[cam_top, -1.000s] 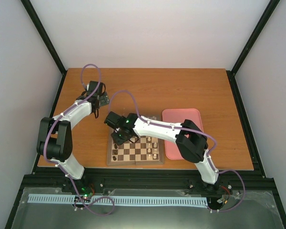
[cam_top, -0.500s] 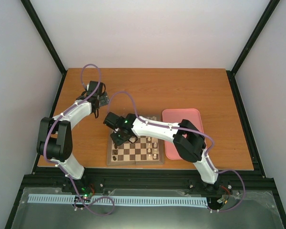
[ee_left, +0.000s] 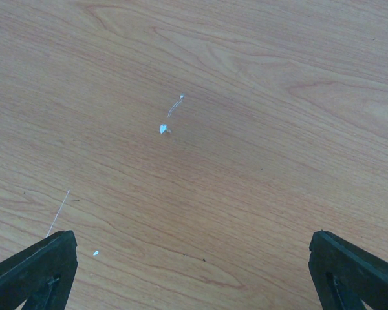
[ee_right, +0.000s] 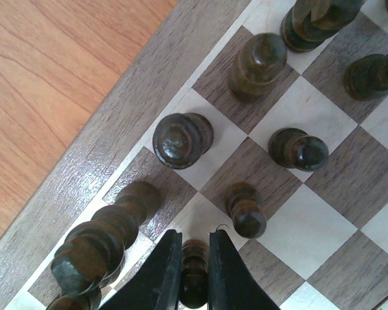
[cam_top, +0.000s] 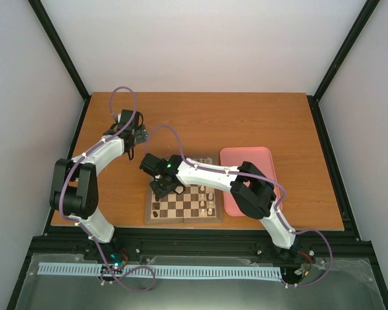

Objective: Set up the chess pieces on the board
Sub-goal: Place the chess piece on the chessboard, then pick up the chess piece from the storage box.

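The wooden chessboard [cam_top: 184, 201] lies at the table's front middle. My right gripper [ee_right: 194, 244] is shut on a small dark chess piece [ee_right: 194, 274] above the board's left squares [ee_right: 210, 158]; in the top view it is over the board's left side. Several dark pieces stand around it: a round-topped one [ee_right: 181, 140], a pawn [ee_right: 247, 210], another [ee_right: 299, 149] and a tall one [ee_right: 110, 242] by the border. My left gripper [ee_left: 194, 268] [cam_top: 134, 137] is open over bare table, left of and behind the board.
A pink rounded tray [cam_top: 246, 177] lies right of the board. Cream-white pieces [cam_top: 207, 203] stand on the board's right side. The table's wood surface [ee_left: 194, 129] carries small white specks under the left gripper.
My right arm has shifted slightly left over the board's left side. The left arm has not moved.
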Available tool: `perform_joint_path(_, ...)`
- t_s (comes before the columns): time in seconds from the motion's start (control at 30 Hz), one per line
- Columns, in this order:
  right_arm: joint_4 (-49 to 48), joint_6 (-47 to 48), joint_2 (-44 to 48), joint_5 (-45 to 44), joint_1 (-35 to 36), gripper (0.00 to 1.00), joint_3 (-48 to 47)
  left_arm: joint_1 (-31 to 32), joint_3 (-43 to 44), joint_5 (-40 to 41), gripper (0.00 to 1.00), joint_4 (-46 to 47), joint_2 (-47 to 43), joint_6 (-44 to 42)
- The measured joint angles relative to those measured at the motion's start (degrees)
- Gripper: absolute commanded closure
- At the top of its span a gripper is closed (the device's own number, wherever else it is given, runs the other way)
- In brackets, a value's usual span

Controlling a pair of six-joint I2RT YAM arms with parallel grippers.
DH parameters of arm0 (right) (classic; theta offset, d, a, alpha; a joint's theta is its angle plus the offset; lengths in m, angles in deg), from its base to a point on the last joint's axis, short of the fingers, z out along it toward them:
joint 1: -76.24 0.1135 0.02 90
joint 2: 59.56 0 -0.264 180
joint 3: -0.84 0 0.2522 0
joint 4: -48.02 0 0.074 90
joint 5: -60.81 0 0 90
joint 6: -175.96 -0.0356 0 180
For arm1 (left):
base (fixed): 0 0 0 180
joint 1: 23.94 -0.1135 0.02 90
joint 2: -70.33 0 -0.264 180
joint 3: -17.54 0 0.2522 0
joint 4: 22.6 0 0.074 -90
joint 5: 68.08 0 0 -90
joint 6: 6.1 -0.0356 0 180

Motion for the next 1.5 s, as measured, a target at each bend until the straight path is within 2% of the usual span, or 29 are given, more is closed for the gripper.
perform_joint_path(0.27,-0.02,0.44,-0.04,-0.37,0.0,0.81,-0.24,0.0,0.0,0.0,0.0,0.0,0.02,0.02)
perform_joint_path(0.6,0.04,0.66,-0.04,-1.14,0.0,0.76,-0.24,0.0,0.0,0.0,0.0,0.0,0.0,0.02)
perform_joint_path(0.83,0.33,0.57,1.4,-3.74,0.0,0.65,0.52,0.0,0.0,0.0,0.0,0.0,0.02,0.0)
perform_joint_path(1.0,0.63,0.52,5.35,-5.42,0.0,0.57,2.71,0.0,0.0,0.0,0.0,0.0,0.0,0.02)
perform_joint_path(1.23,0.33,-0.11,11.39,-7.34,-0.04,0.54,7.19,0.0,0.0,0.0,0.0,0.0,0.0,0.02)
perform_joint_path(1.37,0.35,-1.9,18.73,-10.21,-1.31,0.54,14.05,0.0,0.0,0.0,0.0,0.0,0.0,0.0)
perform_joint_path(1.5,0.15,-4.35,28.76,-12.83,-7.48,0.54,23.91,0.0,0.0,0.0,0.0,0.0,0.0,0.0)
